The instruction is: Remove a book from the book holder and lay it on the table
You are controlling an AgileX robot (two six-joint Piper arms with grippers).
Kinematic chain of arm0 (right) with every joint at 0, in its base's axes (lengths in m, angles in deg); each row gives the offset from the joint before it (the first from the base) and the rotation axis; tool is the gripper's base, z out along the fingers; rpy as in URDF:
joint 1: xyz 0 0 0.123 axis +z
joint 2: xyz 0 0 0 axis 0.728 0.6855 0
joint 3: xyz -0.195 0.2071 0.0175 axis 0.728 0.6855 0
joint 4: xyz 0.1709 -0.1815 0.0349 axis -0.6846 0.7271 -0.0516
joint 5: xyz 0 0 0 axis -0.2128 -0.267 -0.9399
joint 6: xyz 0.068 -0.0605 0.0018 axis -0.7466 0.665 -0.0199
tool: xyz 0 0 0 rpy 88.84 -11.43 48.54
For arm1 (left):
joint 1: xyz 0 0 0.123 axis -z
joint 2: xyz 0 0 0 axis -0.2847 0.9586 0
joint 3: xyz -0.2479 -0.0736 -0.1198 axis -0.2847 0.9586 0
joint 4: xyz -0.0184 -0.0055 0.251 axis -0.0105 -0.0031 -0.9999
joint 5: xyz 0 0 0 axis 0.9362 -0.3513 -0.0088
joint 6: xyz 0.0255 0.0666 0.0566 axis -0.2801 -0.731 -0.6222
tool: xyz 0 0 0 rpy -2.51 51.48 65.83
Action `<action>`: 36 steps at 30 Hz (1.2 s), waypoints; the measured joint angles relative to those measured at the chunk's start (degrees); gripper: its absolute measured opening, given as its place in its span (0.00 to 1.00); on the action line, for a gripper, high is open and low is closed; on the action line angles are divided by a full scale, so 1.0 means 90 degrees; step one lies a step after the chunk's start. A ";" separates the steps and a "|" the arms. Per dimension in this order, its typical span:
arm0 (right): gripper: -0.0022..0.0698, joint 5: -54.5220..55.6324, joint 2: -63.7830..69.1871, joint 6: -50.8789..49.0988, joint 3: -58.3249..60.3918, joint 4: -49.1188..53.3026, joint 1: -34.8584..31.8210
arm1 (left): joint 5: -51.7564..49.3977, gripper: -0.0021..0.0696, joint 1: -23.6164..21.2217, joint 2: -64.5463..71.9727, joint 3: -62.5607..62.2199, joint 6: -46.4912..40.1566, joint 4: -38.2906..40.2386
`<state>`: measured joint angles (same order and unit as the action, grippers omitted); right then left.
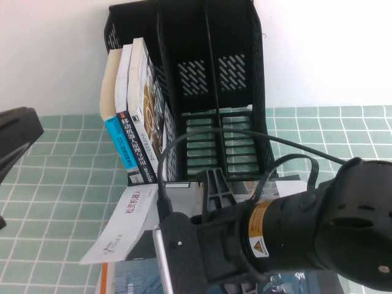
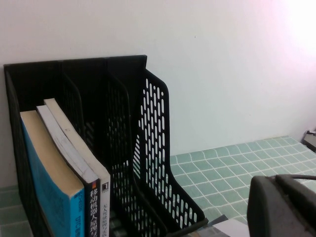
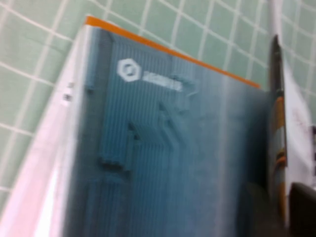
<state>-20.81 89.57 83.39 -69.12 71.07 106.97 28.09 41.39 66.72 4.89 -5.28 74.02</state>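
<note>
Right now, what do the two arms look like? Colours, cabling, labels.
Right arm: matte black, bulky rounded housing, black cables looping above it, a yellow-orange warning label around the wrist and a silver rod by the black bracket. Its hand is hidden under the arm. Left arm: a plain black rounded shell at the left edge; its hand is out of view.

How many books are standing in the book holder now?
3, all in the leftmost compartment of the book holder: a blue-spined book outermost, a black-spined book in the middle, and a third book innermost. More may be hidden.
</note>
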 joint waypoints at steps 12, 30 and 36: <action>0.64 -0.0843 0.0000 0.0000 0.0000 -0.0676 0.0000 | -0.0177 0.03 0.0000 0.0000 0.0000 0.0000 0.0000; 0.04 -0.4142 -0.1368 -0.2676 -0.1673 0.4199 0.0000 | -0.0222 0.03 0.0000 0.0000 0.0000 -0.0157 -0.1976; 0.03 -0.4927 -0.2241 -0.4104 -0.1637 0.4596 -0.0129 | 0.0040 0.03 0.0000 0.0000 0.0473 0.0737 -0.2767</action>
<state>-65.15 69.40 46.45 -83.86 112.44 105.80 28.45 41.39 66.72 9.14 1.36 49.12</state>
